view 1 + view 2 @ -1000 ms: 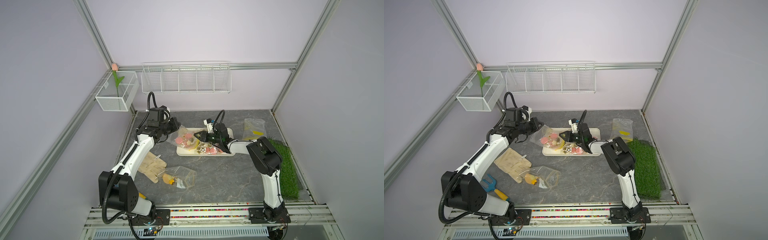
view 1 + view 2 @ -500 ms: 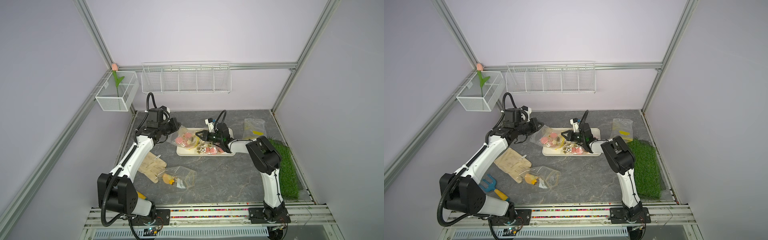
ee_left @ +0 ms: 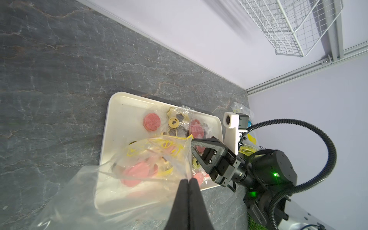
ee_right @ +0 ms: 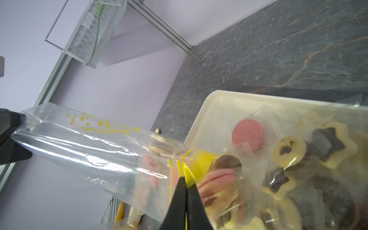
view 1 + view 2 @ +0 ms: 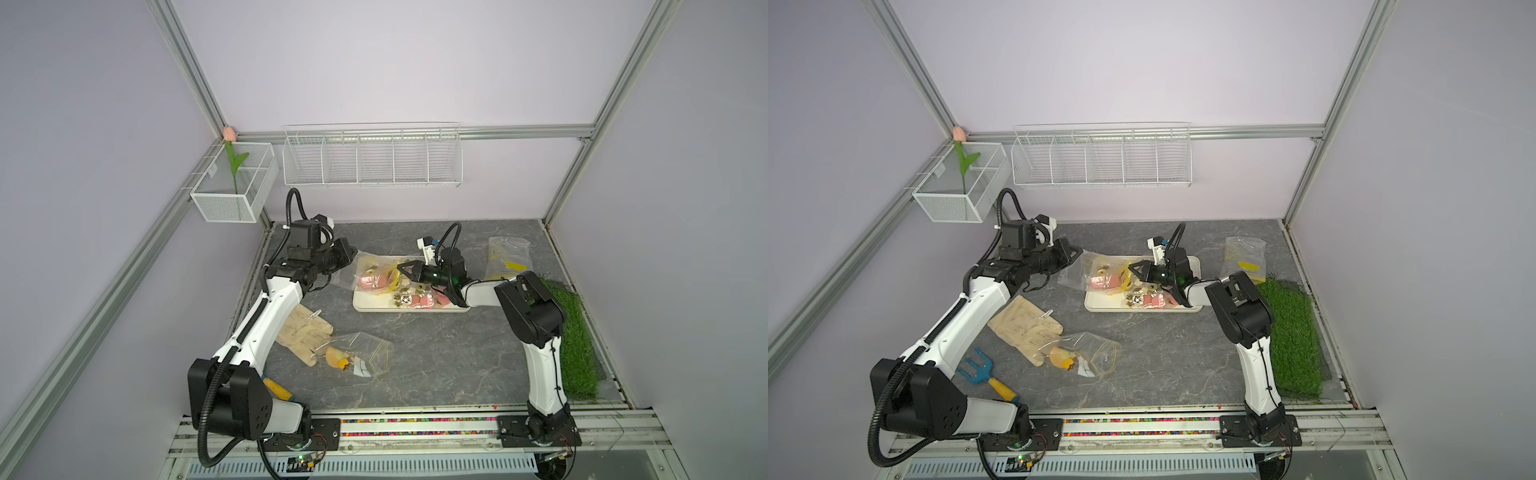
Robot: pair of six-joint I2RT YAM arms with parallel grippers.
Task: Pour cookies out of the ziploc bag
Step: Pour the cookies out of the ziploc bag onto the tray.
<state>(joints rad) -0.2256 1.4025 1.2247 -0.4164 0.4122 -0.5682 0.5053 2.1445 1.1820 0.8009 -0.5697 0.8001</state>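
The clear ziploc bag (image 5: 365, 272) (image 5: 1096, 272) with yellow print hangs stretched between both grippers, over the left end of the cream tray (image 5: 365, 303) (image 5: 1100, 304). My left gripper (image 5: 353, 252) (image 3: 188, 180) is shut on the bag's plain end (image 3: 119, 179). My right gripper (image 5: 400, 268) (image 4: 184, 179) is shut on the yellow zip edge (image 4: 199, 165). Pink, beige and dark cookies (image 3: 139, 169) still sit inside the bag. More cookies (image 5: 415, 299) (image 5: 1146, 300) lie on the tray, among them a pink disc (image 4: 248, 134) (image 3: 151, 121).
A second clear bag holding an orange piece (image 5: 357, 353) lies in front, beside a beige glove (image 5: 303, 332). Another clear bag (image 5: 507, 253) lies at the back right, next to a green grass mat (image 5: 573, 332). A blue garden fork (image 5: 980, 370) lies by the left arm's base.
My right gripper's jaws have closed onto the bag's yellow zip edge. The left gripper has kept its grip and has hardly moved.
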